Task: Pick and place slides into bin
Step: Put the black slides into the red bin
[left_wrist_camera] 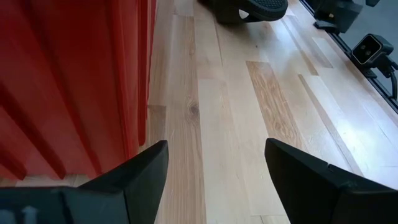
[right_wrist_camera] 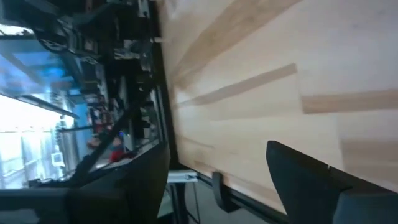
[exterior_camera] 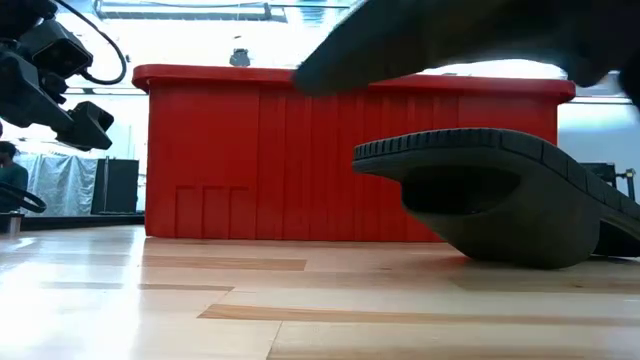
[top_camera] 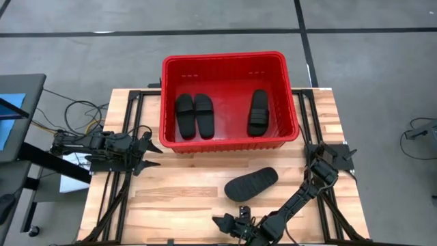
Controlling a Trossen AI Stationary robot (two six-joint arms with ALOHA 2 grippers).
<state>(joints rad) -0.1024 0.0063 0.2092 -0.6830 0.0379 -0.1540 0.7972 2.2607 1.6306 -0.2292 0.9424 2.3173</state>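
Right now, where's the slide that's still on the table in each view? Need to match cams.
High view: the loose slide lies on the table in front of the red bin, right of centre.
Low view: right side, close up, sole tilted.
Left wrist view: only its end shows at the top edge.
Right wrist view: not in it.
Shared landmark: the red bin's ribbed front wall.

Left claw [top_camera: 151,154] waits open at the left side; right claw [top_camera: 229,224] hangs low near the front, fingers spread.
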